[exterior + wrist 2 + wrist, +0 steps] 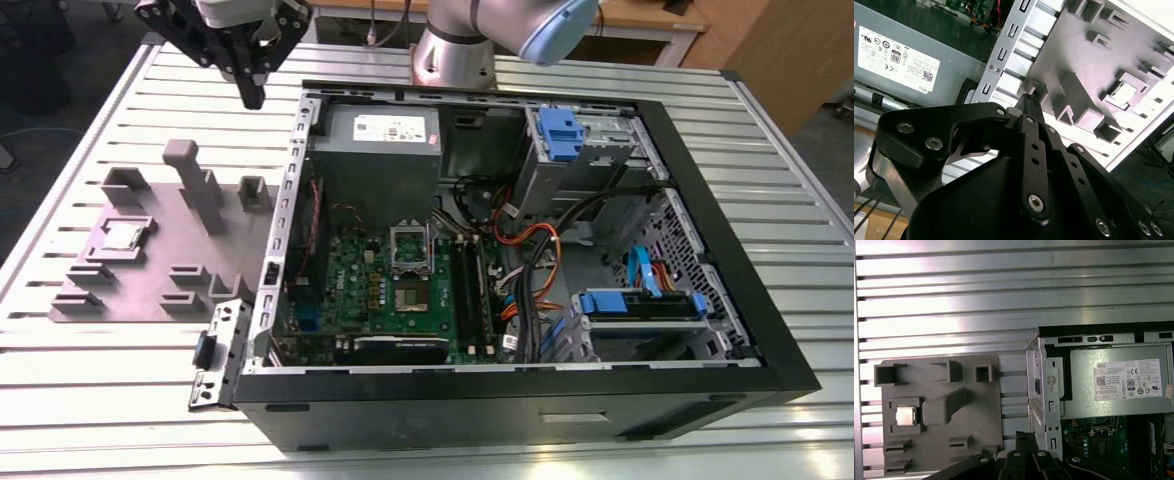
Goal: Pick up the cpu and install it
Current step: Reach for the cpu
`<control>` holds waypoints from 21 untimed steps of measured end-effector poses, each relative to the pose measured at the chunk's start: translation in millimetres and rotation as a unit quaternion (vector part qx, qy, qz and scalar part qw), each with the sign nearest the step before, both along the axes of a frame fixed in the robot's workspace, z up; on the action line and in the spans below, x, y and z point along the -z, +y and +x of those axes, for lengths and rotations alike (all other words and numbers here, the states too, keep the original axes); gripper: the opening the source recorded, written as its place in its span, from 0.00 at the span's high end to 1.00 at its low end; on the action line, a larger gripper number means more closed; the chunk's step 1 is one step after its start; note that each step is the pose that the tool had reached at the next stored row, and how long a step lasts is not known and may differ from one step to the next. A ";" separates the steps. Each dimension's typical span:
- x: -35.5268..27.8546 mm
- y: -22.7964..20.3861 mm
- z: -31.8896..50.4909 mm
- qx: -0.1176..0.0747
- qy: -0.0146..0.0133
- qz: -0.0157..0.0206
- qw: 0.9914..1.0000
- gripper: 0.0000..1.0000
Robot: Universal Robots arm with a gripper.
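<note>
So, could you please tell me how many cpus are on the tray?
1. The cpu lies in a square pocket of the tray, at the exterior view's left. Its blocks might hide another.

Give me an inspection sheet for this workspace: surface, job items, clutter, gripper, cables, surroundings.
Surface: ribbed metal table carrying a grey tray and an open computer case.
Job's things: the cpu lies flat in a recess of the tray, at the exterior view's left, not yet picked up; the green motherboard sits inside the case.
Clutter: nothing seen.
Gripper: the gripper is shut and empty, raised over the table by the case's far corner, apart from the cpu.
Cables: orange, blue and black cables run inside the case.
Surroundings: the arm's base stands behind the case, with wooden furniture beyond.
</note>
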State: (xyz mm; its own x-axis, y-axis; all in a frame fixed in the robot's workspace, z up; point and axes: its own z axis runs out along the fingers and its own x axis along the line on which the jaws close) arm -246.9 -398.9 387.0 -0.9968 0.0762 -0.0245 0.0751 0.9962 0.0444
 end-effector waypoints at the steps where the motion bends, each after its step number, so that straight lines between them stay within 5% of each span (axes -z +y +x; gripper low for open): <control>1: 0.0 0.0 -0.1 0.000 0.000 0.000 1.000 0.89; 21: 0.0 0.0 -10.5 0.000 0.000 0.000 1.000 0.89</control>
